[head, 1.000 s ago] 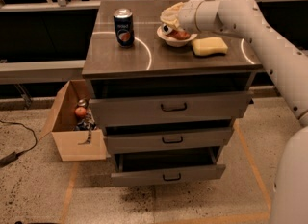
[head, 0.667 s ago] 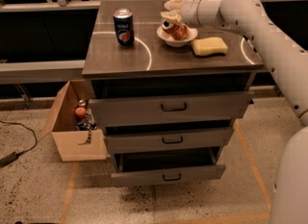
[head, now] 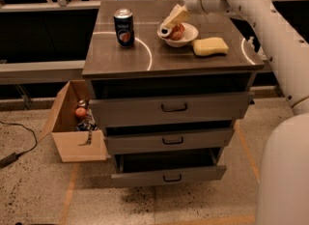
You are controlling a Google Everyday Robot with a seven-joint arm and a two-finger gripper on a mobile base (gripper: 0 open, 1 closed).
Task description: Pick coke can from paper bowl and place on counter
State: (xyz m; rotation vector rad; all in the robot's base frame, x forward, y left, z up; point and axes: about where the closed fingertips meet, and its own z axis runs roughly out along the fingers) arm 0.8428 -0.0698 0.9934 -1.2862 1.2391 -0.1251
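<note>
The coke can [head: 177, 32], red-orange, lies in the white paper bowl [head: 189, 37] near the middle of the grey metal counter [head: 159, 57]. My gripper [head: 168, 27] comes down from the upper right and slants left into the bowl. Its tip is at the bowl's left rim, right beside the can. The white arm runs off to the right edge of the view. The far side of the can is hidden by the gripper.
A dark blue can [head: 124, 27] stands upright at the counter's back left. A yellow sponge [head: 210, 46] lies just right of the bowl. The lower drawers [head: 169, 173] stick out slightly. An open cardboard box [head: 72, 137] sits on the floor to the left.
The wrist has lifted and turned, so the gripper now slants down-left into the bowl instead of covering it. The can stays in the bowl and shows more.
</note>
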